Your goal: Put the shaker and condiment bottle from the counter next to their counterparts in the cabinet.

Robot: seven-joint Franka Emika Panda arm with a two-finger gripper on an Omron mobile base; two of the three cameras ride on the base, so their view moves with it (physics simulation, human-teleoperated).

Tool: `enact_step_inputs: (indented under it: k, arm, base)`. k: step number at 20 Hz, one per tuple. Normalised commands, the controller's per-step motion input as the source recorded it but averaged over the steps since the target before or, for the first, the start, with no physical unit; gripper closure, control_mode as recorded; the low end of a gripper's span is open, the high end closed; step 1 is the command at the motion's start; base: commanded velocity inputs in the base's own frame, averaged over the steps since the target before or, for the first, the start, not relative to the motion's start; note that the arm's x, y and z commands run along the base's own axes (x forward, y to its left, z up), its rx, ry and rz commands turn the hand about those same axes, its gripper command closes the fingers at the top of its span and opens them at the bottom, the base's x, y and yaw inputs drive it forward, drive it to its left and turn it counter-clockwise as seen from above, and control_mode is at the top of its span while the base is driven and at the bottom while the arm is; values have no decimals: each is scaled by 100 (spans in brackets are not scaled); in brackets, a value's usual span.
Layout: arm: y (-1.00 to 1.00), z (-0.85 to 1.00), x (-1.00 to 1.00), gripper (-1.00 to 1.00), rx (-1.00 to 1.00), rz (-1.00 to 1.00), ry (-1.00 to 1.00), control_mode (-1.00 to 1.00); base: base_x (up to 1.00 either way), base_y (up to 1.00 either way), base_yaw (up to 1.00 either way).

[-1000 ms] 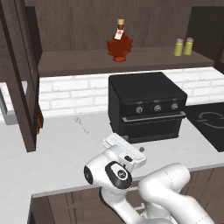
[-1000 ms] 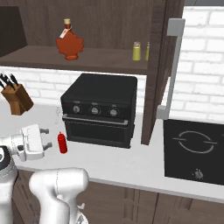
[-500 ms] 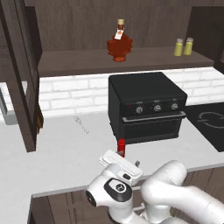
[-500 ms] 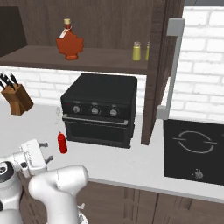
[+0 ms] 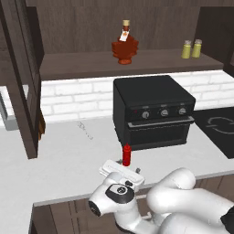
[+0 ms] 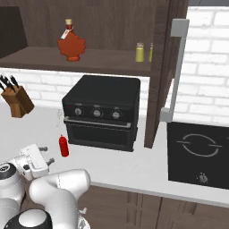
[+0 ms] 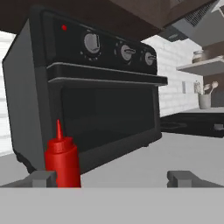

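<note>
The red condiment bottle [image 5: 126, 154] [image 6: 64, 146] stands upright on the pale counter [image 5: 68, 151] in front of the black oven. My gripper [image 5: 122, 167] [image 6: 44, 155] hovers low just in front of it, jaws wide open and empty. In the hand view the condiment bottle [image 7: 62, 158] stands close by the left fingertip [image 7: 43, 176], ahead of my gripper [image 7: 116, 178]. On the cabinet shelf [image 5: 82, 61] stand the amber leaf-shaped bottle [image 5: 124, 45] [image 6: 71, 44] and two yellow-green shakers [image 5: 186, 49] [image 6: 140, 52] side by side.
A black toaster oven [image 5: 153, 109] [image 6: 100, 109] [image 7: 100, 87] sits right behind the red bottle. A black cooktop [image 5: 219, 128] [image 6: 201, 150] lies to the right. A knife block [image 6: 17, 100] stands at the left wall. Open dark cabinet doors [image 5: 20, 82] [image 6: 163, 67] hang on either side.
The arm has folded down and brought the hand lower toward the counter's front, level with the red bottle. The jaws have stayed open. The bottle has not moved.
</note>
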Motion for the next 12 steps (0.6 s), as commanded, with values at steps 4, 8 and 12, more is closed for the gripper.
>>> enact_step_inputs:
  k: [4, 8, 12]
  arm:
    - [3, -1, 6, -100, 0, 0, 1, -100]
    - [0, 0, 28, -100, 0, 0, 9, -100]
    - [0, 0, 44, -100, 2, 0, 15, -100]
  base:
    - [0, 0, 0]
    - [0, 0, 0]
    - [0, 0, 0]
